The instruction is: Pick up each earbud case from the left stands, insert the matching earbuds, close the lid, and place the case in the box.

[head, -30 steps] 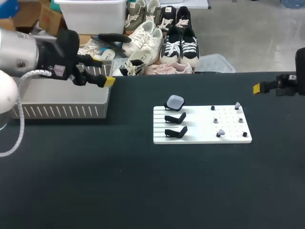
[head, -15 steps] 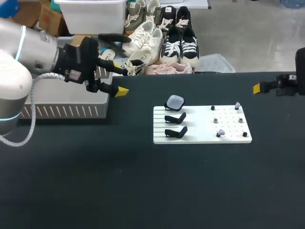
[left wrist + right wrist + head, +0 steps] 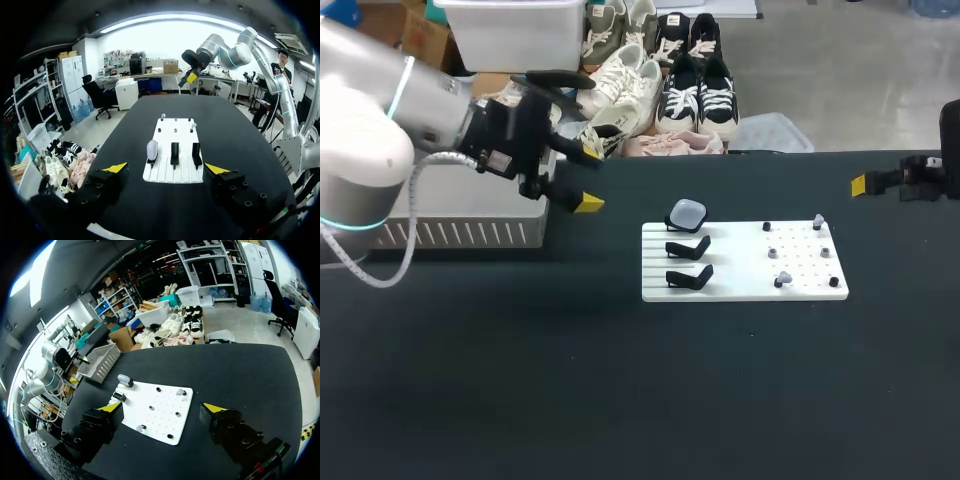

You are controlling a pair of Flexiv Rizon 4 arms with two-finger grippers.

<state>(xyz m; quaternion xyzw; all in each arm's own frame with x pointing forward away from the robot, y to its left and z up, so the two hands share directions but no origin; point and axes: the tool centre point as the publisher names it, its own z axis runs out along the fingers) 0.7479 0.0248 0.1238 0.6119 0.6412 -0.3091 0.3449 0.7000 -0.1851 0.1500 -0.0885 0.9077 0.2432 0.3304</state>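
A white board [image 3: 745, 262] lies mid-table. Its far stand holds a pale, closed earbud case [image 3: 686, 212]; the two nearer black stands [image 3: 689, 247] are bare. Small earbuds [image 3: 818, 222] sit on the board's right pegs. My left gripper [image 3: 588, 178] hangs open and empty between the grey basket [image 3: 450, 220] and the board. In the left wrist view the case [image 3: 151, 149] stands ahead of the open left gripper [image 3: 165, 168]. My right gripper [image 3: 865, 184] hovers at the far right edge; the right wrist view shows it open [image 3: 161, 407], with the board [image 3: 157, 410] and the case [image 3: 123, 379] beyond.
The grey slatted basket stands at the table's back left corner, also seen in the right wrist view [image 3: 98, 366]. Dark tabletop [image 3: 640, 390] stretches in front of the board. My right arm's gripper [image 3: 191, 76] shows far beyond the board in the left wrist view.
My left arm has swung right, from over the basket towards the board, its gripper staying open. The right arm has not moved.
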